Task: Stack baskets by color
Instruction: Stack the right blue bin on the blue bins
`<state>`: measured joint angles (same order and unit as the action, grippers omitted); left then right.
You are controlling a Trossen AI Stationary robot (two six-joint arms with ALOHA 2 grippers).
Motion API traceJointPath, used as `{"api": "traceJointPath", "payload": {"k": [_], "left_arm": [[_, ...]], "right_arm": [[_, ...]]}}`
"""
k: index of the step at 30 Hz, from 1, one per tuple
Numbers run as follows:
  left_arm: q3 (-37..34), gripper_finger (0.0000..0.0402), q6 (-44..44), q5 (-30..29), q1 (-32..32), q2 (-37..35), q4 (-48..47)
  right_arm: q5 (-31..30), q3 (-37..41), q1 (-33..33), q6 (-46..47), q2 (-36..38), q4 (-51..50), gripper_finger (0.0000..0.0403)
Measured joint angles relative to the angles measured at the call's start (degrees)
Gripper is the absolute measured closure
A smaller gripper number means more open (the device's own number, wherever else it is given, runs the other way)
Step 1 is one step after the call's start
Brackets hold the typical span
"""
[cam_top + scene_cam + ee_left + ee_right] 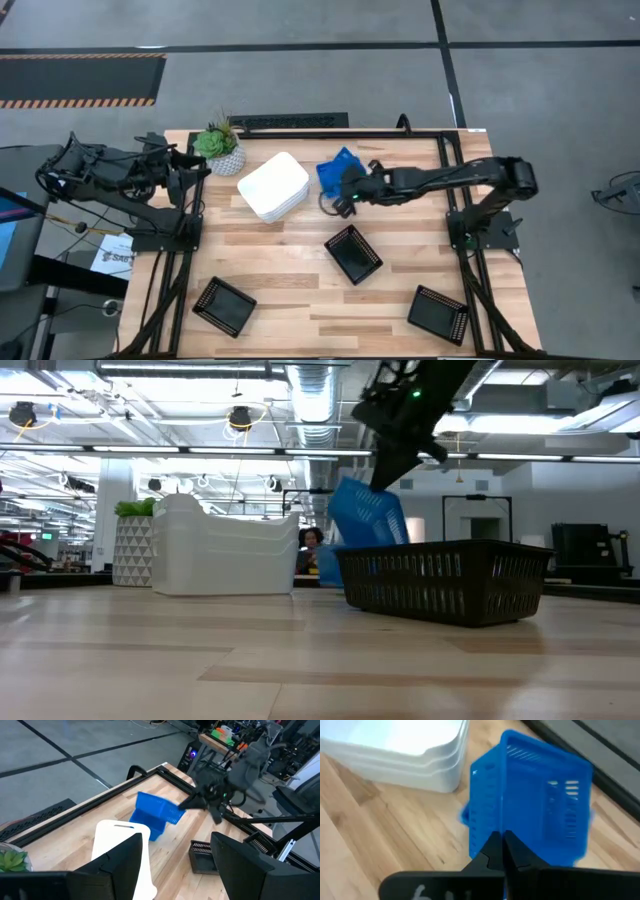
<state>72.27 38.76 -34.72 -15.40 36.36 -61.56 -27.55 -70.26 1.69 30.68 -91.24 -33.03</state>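
- At the near edge of the table (300, 300), two black baskets lay single, one at 7 o'clock (224, 305) and one at 5 o'clock (439, 314). A third black basket (353, 253) lay near the centre. None was stacked yet. The risk there was small, but the third one sat close under the working arm, and a low swing could push it.
- The right gripper (349, 193), a little past the centre toward 1 o'clock, had its fingers pressed together on the rim of a blue basket (535, 800). The basket hung tilted, lifted off the wood. The hold was only on a thin plastic edge, so I judged it could slip or turn in the fingers and drop.
- Below it, more blue (330, 172) showed on the table at about 12 o'clock, probably the other blue baskets. If the tilted one came down not level, it might catch on their rim and not nest, or push them away.
- The white stack (273, 186) stood just beside, at 11 o'clock. A wide move toward that side could knock it.
- The plant (220, 148) stood far at 10 o'clock, well apart from the work.
- The left gripper (190, 170) waited at the 9 o'clock edge, fingers apart, holding nothing.
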Motion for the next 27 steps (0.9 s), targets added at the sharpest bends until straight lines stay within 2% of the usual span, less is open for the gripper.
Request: {"api": "traceJointPath", "payload": {"k": [8, 13, 19, 23, 27], "left_arm": [[0.0, 0.0178, 0.0, 0.5, 0.0, 0.0, 0.0], [0.0, 0.0178, 0.0, 1.1, 0.0, 0.0, 0.0], [0.0, 0.0178, 0.0, 1.4, 0.0, 0.0, 0.0], [0.0, 0.0178, 0.0, 1.4, 0.0, 0.0, 0.0], [0.0, 0.0178, 0.0, 1.7, 0.0, 0.0, 0.0]], "right_arm": [[-3.9, -15.2, -2.1, 0.5, -12.2, -15.6, 0.0401], [-4.3, -25.5, -1.9, 0.7, -19.4, -25.4, 0.0383], [-5.3, -32.6, -1.1, -2.0, -24.6, -30.0, 0.0315], [-5.7, -33.1, 0.4, -3.1, -23.9, -28.6, 0.0266], [-6.0, -33.0, 1.0, -10.6, -20.6, -31.4, 0.0238]]}}
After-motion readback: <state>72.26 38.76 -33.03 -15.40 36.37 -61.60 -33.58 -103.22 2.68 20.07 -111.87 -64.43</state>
